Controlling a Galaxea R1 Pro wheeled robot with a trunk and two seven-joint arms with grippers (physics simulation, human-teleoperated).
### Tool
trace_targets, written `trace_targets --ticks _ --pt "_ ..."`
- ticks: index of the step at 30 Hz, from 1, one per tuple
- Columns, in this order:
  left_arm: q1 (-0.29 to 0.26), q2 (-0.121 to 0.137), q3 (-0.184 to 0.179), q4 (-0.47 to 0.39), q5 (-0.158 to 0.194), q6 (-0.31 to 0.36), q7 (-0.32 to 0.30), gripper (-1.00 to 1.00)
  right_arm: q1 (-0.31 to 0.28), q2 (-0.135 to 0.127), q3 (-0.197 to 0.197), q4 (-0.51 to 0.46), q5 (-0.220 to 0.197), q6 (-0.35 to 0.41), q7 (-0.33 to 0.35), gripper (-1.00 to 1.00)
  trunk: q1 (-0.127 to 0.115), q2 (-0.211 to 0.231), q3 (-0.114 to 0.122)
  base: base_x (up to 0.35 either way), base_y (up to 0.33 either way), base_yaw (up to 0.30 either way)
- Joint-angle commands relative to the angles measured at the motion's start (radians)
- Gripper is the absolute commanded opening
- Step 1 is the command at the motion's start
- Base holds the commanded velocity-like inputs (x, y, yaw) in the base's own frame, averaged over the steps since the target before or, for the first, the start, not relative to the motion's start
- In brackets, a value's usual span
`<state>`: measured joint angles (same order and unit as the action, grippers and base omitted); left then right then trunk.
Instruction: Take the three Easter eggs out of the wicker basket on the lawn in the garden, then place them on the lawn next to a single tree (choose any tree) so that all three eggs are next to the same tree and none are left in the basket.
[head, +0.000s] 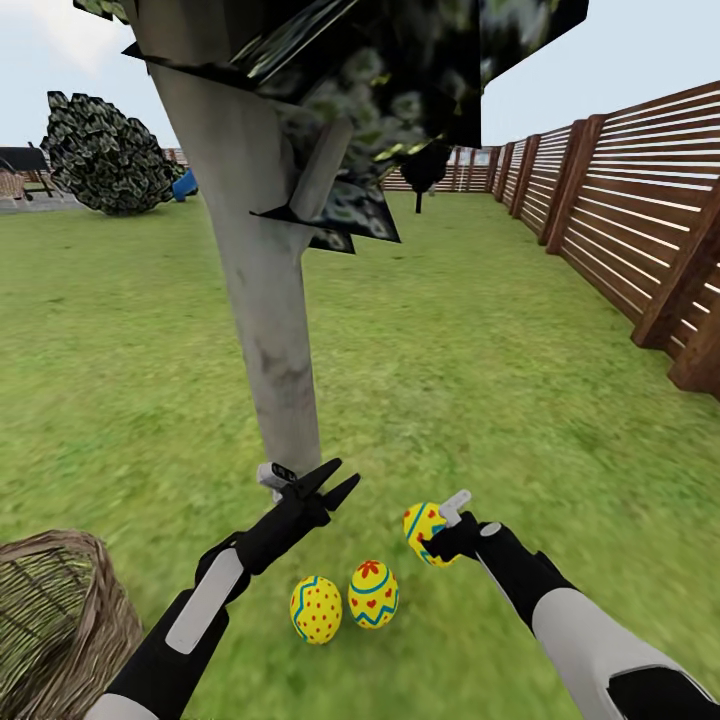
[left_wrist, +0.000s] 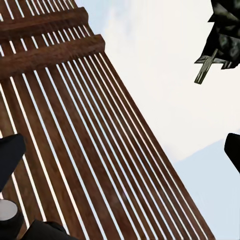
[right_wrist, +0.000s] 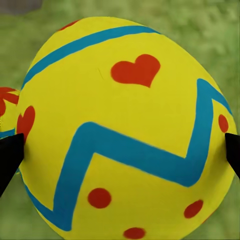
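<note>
Two yellow Easter eggs lie on the lawn (head: 470, 350) near the foot of a pale-grey tree (head: 265, 330): one with red dots (head: 316, 610), one with a red flower and hearts (head: 373, 594). A third egg (head: 424, 531) (right_wrist: 125, 130), yellow with hearts and a blue zigzag, is held just above the grass by my right gripper (head: 438, 537), shut on it. My left gripper (head: 338, 480) hangs open and empty beside the trunk base, above the two eggs. The wicker basket (head: 55, 610) stands at the lower left; its inside is partly visible, with no egg seen there.
A brown slatted wooden fence (head: 640, 220) (left_wrist: 75, 125) runs along the right side. A round dark bush (head: 105, 155) and a bit of blue slide (head: 185, 185) sit far back left. Dark foliage (head: 400, 70) hangs overhead. Open grass stretches right of the trunk.
</note>
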<state>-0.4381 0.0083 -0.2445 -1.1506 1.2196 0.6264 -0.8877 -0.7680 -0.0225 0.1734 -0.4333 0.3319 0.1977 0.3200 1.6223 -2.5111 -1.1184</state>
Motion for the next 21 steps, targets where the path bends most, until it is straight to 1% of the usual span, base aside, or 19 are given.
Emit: trace_targets --ticks 1,3,6,8,11,12,13,14,15,17,18,19,20,21 --pt "-0.001 0.001 -0.002 0.000 0.009 0.007 0.001 1.00 0.000 0.000 0.001 -0.002 0.009 0.000 0.005 -1.00 0.000 0.000 -0.001 0.000 0.000 0.002" --pt "-0.001 0.001 -0.002 0.000 0.009 0.007 0.000 1.00 0.000 -0.002 -0.003 -0.004 0.005 -0.003 0.005 -1.00 0.000 0.000 -0.001 0.000 0.000 0.000" --pt "-0.001 0.001 -0.019 0.000 0.009 0.006 0.001 1.00 -0.001 -0.004 -0.006 -0.007 0.002 -0.033 0.004 -1.00 0.001 -0.001 -0.012 0.000 0.000 0.000" --pt "-0.001 0.001 -0.024 0.000 0.009 0.006 0.001 1.00 -0.001 -0.003 -0.006 -0.006 0.001 -0.048 0.005 -1.00 0.002 -0.002 -0.020 0.000 0.000 0.000" --pt "-0.001 0.001 -0.026 0.000 0.009 0.006 0.001 1.00 -0.001 0.000 -0.008 -0.013 0.000 -0.045 0.004 -1.00 0.003 -0.002 -0.032 0.000 0.000 0.000" --pt "-0.001 0.001 -0.027 0.000 0.010 0.006 0.001 1.00 -0.004 0.012 -0.008 -0.016 -0.013 -0.017 0.005 -1.00 0.004 -0.002 -0.036 0.000 0.000 0.000" --pt "-0.001 0.001 -0.028 0.000 0.011 0.006 0.001 1.00 -0.005 0.035 -0.007 -0.017 -0.039 0.041 0.004 -1.00 0.004 -0.003 -0.040 0.000 0.000 0.000" --pt "-0.001 0.000 -0.035 0.000 0.012 0.006 0.001 1.00 -0.011 0.051 -0.007 -0.015 -0.057 0.085 0.002 -1.00 0.005 -0.003 -0.043 0.000 0.000 0.000" --pt "-0.001 -0.009 -0.046 0.000 0.011 0.006 0.001 1.00 -0.016 0.059 -0.008 -0.012 -0.065 0.108 0.001 -1.00 0.005 -0.003 -0.047 0.000 0.000 0.000" --pt "-0.001 -0.027 -0.055 0.000 0.008 0.006 0.002 1.00 -0.032 0.065 -0.008 -0.001 -0.072 0.123 -0.005 -1.00 0.006 -0.004 -0.055 0.000 0.000 0.000" --pt "-0.001 -0.030 -0.056 0.000 0.008 0.006 0.002 1.00 -0.038 0.066 -0.009 0.014 -0.073 0.125 -0.027 -1.00 0.007 -0.004 -0.059 0.000 0.000 0.000" --pt "-0.001 -0.031 -0.057 0.000 0.009 0.006 0.001 1.00 -0.047 0.069 -0.010 0.036 -0.074 0.125 -0.073 -1.00 0.007 -0.004 -0.063 0.000 0.000 0.000" --pt "-0.001 -0.032 -0.057 0.000 0.008 0.006 0.001 1.00 -0.061 0.073 -0.010 0.069 -0.079 0.122 -0.147 -1.00 0.007 -0.004 -0.067 0.000 0.000 0.000" --pt "-0.001 -0.033 -0.058 0.000 0.008 0.006 0.002 1.00 -0.069 0.075 -0.010 0.094 -0.103 0.119 -0.189 -1.00 0.008 -0.005 -0.070 0.000 0.000 0.000"
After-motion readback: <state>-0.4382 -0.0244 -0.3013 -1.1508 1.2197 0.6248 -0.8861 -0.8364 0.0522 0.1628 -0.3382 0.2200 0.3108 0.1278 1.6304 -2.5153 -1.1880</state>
